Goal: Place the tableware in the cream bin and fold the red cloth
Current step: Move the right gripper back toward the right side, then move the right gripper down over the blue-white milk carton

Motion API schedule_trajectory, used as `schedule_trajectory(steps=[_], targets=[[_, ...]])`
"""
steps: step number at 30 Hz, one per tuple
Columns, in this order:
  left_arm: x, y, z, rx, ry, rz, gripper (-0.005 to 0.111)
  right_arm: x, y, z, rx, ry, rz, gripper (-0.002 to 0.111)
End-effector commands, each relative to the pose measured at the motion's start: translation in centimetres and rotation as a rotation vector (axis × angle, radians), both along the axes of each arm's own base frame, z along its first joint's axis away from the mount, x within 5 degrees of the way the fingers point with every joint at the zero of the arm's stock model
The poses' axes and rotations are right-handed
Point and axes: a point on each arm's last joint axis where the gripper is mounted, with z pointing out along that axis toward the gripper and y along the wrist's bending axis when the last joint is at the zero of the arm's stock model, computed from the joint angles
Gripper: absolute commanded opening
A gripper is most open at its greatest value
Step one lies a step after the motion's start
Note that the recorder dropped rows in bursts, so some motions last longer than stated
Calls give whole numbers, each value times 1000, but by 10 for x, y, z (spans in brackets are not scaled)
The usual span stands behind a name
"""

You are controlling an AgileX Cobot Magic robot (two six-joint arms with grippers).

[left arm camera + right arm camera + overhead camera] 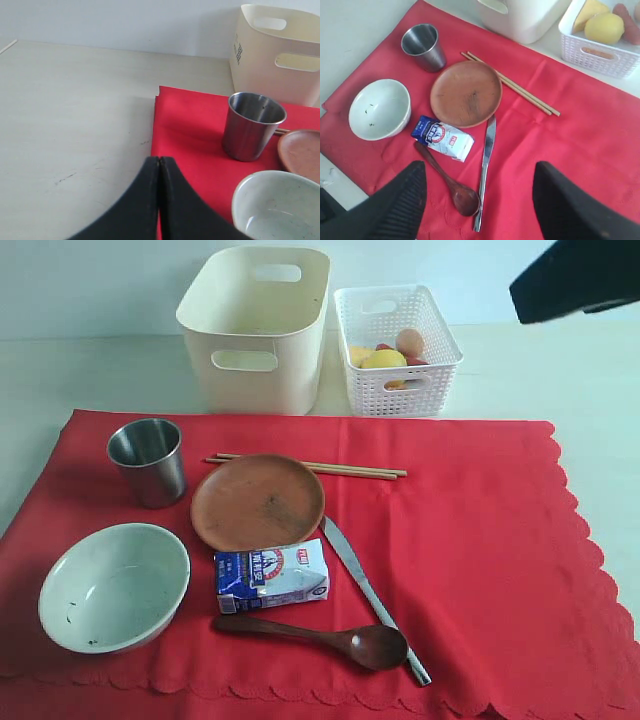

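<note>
Leave the red cloth point(480, 540), spread flat on the tabletop point(60, 370) under everything, alone until cleared. Aim every drop at the cream bin point(300, 375), standing just past the cloth's far edge beside the white basket point(395, 392). Probably best to start with the bowl point(115, 585) at the near left corner, then the plate point(258, 502) in the middle and the cup point(148, 462) behind the bowl. Skip the milk carton point(272, 577) just beside the plate. Pinch the knife point(365, 585), spoon point(320, 635) and chopsticks point(310, 467) low and mid-length. Bring down the right tool point(479, 167), about half open and empty above the cloth; unclench the left tool point(159, 162), closed on nothing near the cup, before reaching.
</note>
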Motion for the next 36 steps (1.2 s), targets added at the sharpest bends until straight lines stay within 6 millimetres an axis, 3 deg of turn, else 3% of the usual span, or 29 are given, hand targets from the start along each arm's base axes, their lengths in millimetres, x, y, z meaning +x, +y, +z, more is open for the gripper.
schedule_trajectory(steps=[1,9,17,23,28,33,36], targets=[[0,0,0,-6,-11,2,0,-13,-4,-10,0,-12,8,59],[0,0,0,-6,-11,2,0,-15,-3,-39,13,66,-3,59],[0,0,0,-6,-11,2,0,-5,3,-54,35,106,11,59],[0,0,0,-6,-11,2,0,15,27,-64,170,83,229,59],[0,0,0,-6,-11,2,0,33,33,-87,92,55,365,59],[0,0,0,-6,-11,2,0,36,60,-112,-33,-104,746,59],[0,0,0,-6,-11,2,0,36,73,-123,-63,-149,864,59]])
